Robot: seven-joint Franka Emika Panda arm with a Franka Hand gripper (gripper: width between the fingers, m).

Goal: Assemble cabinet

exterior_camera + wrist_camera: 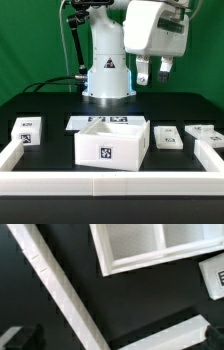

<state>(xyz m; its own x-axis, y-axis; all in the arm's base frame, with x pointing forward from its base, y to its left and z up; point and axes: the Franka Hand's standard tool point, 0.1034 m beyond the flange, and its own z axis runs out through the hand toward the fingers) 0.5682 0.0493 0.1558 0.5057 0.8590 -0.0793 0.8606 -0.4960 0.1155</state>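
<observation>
The cabinet (112,141) is a large white open-topped box with a square tag on its front, standing in the middle of the black table. In the wrist view its rim and an inner divider (150,249) show from above. My gripper (153,72) hangs high above the table, up and toward the exterior view's right of the cabinet, well clear of it. Its fingers are apart with nothing between them. In the wrist view both dark fingertips show at the picture's bottom corners. A small tagged drawer block (27,130) lies at the exterior view's left.
The marker board (100,121) lies flat behind the cabinet. Two tagged white pieces (167,136) (203,132) lie at the exterior view's right; one shows in the wrist view (215,277). Low white border rails (100,185) (60,286) frame the table. The robot base (106,70) stands behind.
</observation>
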